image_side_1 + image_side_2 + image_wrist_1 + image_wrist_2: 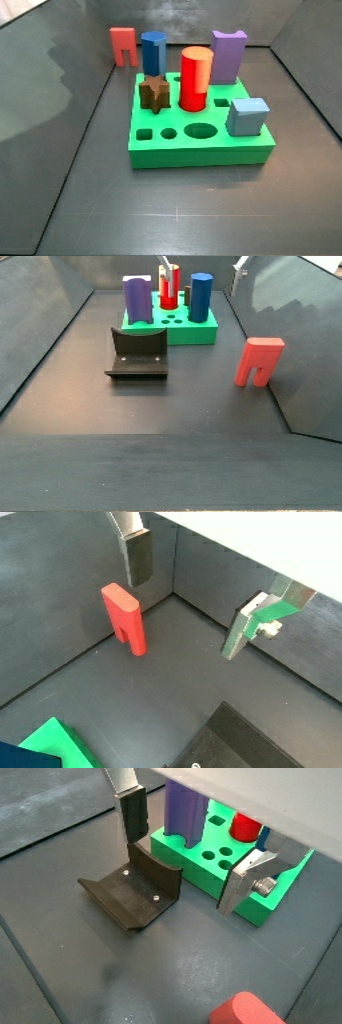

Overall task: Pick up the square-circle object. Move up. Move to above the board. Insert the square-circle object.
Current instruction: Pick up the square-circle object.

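Taking the board [170, 328] as landmark, the fixture [138, 353] sits just before it, the square-circle object [258, 361] stands upright on its prongs well apart by the wall, and the gripper [201, 597], jaws parted around nothing, hangs between object and board.

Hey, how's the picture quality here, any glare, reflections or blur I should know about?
In a side view, the glossy wall behind the board carries pale glare; in a side view, the wall beside the square-circle object shows hazy reflections. In both wrist views, the gripper shows open, its silver fingers mirroring green in only the first. All views look soft and low in detail.
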{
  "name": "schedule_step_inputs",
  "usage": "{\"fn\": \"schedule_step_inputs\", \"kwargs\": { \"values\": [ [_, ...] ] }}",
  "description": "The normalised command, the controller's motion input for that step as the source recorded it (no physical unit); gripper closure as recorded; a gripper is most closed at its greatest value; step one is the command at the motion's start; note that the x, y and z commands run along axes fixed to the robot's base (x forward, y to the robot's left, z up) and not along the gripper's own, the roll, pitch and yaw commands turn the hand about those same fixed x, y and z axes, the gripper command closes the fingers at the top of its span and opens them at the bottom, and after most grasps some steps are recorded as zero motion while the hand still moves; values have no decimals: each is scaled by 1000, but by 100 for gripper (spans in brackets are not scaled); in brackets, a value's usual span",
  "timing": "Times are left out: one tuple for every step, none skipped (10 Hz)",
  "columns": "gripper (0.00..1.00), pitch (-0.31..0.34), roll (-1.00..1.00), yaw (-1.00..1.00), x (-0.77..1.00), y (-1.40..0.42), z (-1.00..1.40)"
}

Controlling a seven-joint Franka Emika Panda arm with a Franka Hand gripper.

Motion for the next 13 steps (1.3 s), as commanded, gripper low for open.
{"fn": "schedule_step_inputs", "kwargs": {
  "values": [
    [0,-119,-33,-91,-849,131,-46],
    [0,-156,0,-26,-1000,183,-77],
    [0,-174,0,0,-1000,203,-151],
    [0,-179,0,0,-1000,203,-209],
    [0,-193,0,0,-1000,186,-251],
    [0,-234,-1,0,-1000,137,-374],
    [0,-223,-13,0,-1000,109,-380],
    [0,-199,-31,0,-1000,0,-303],
    [0,-180,-37,0,-1000,0,-231],
    [0,-154,-37,0,-894,0,-166],
    [0,-146,-33,0,-749,0,-137],
    [0,-139,-97,31,-360,0,-251],
    [0,-84,-134,0,-29,60,-314]
  ]
}}
